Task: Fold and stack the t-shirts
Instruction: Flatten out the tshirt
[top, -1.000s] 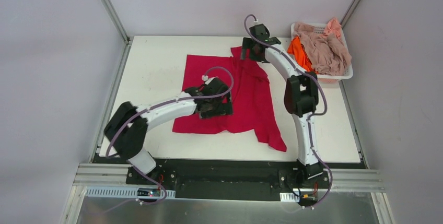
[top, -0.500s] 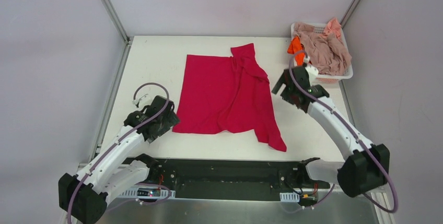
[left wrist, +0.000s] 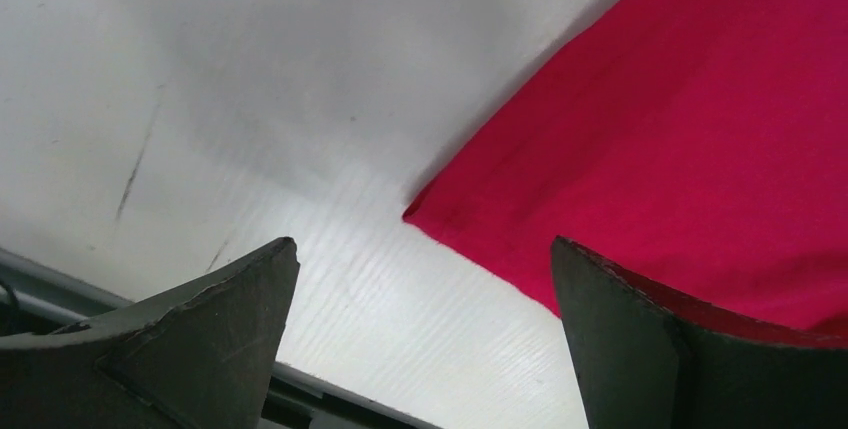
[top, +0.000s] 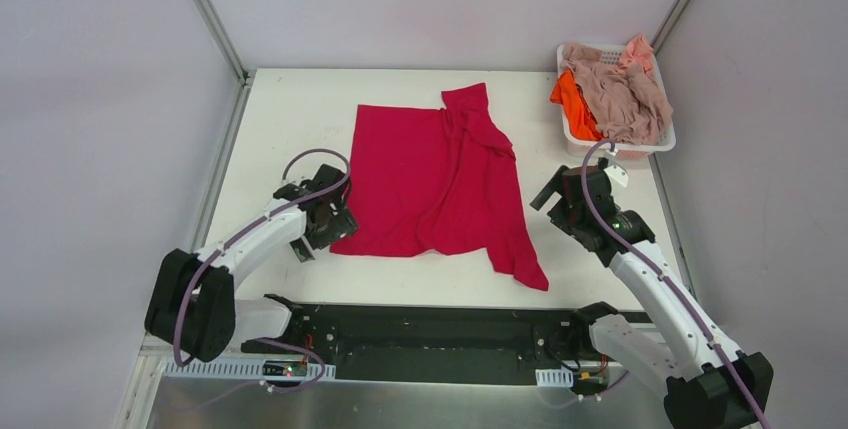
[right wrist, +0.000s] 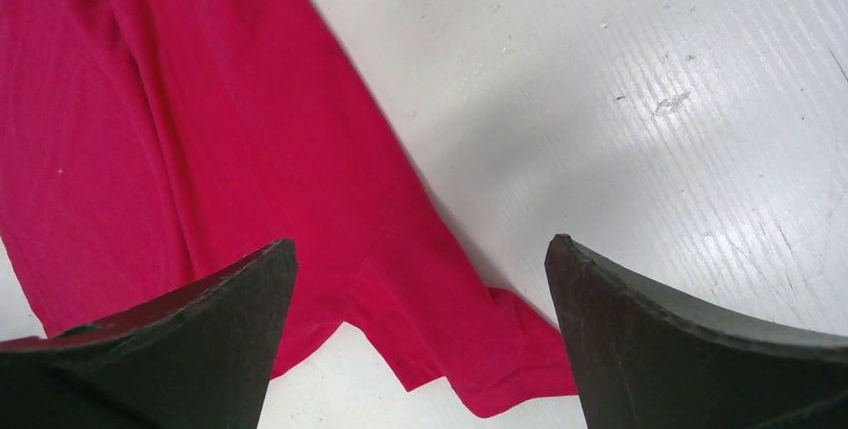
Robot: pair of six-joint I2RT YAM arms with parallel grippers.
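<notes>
A crimson red t-shirt (top: 440,181) lies spread on the white table, rumpled along its right side, one sleeve trailing to the near right. My left gripper (top: 325,221) is open and empty, low over the table beside the shirt's near-left corner (left wrist: 425,214). My right gripper (top: 562,201) is open and empty, to the right of the shirt; its wrist view shows the near-right sleeve (right wrist: 470,339) between the fingers. An orange t-shirt (top: 573,101) and pinkish-beige t-shirts (top: 620,89) lie heaped in the basket.
A white plastic basket (top: 662,138) stands at the table's far right corner. The table's near edge and a metal rail (left wrist: 60,284) run just behind my left gripper. Grey walls enclose the table on three sides.
My left gripper has moved from over the shirt out to its near-left corner. My right gripper has drawn back toward the near right. The shirt has not moved since half a second ago.
</notes>
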